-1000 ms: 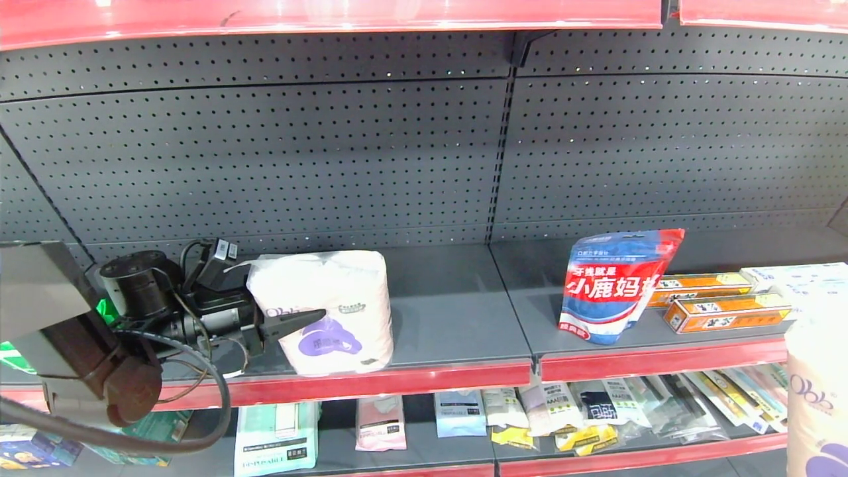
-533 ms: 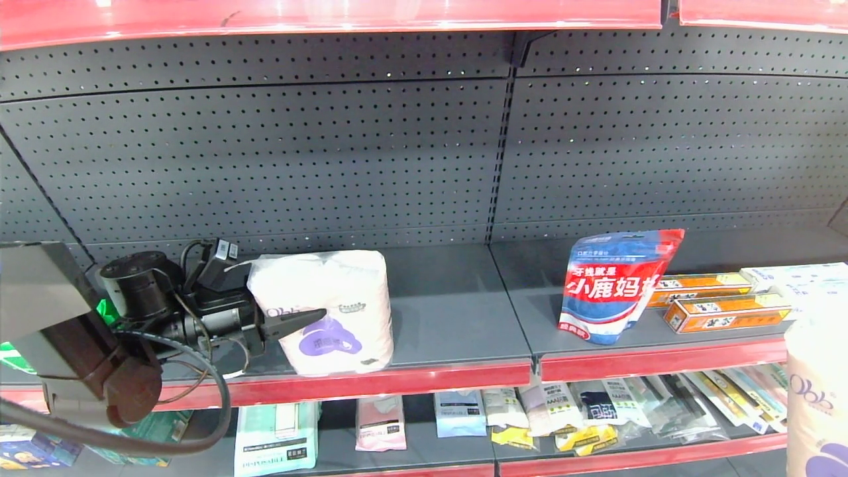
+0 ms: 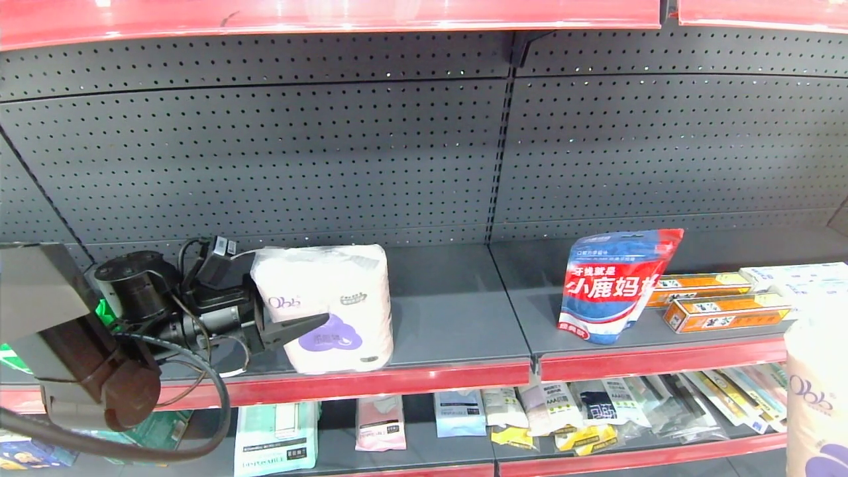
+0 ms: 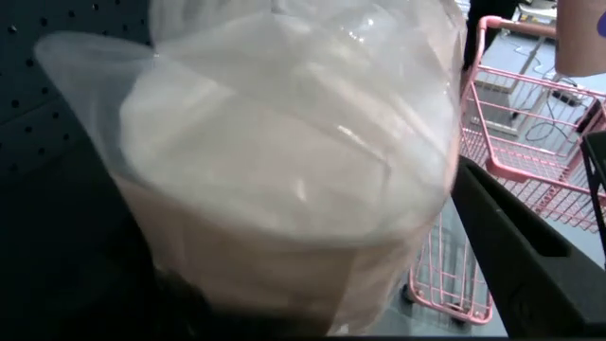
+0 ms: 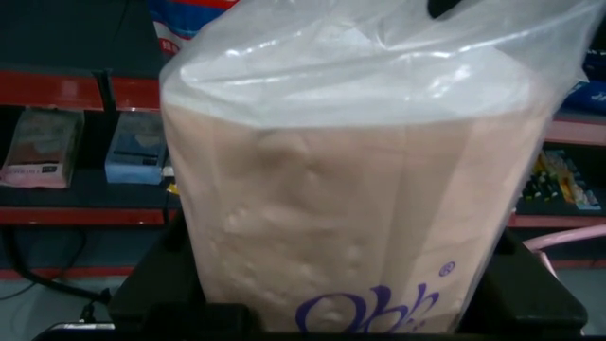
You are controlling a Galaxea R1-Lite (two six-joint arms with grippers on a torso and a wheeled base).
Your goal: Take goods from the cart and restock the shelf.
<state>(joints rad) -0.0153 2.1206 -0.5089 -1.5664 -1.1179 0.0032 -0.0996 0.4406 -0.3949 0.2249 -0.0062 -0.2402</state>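
Toilet paper pack (image 3: 331,298) upright at the left front edge of the shelf (image 3: 450,318), its bulk hiding the far finger of the left gripper (image 3: 298,311), jaws spread loosely around it, near finger just clear of the wrap, second pack (image 3: 818,411) cut off by the picture edge, clamped in the right gripper (image 5: 350,308)

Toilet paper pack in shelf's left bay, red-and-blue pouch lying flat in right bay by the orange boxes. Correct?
No: the red-and-blue pouch stands upright, not flat, as the head view shows. It is in the right bay of the shelf by the orange boxes; the toilet paper pack is in the left bay.
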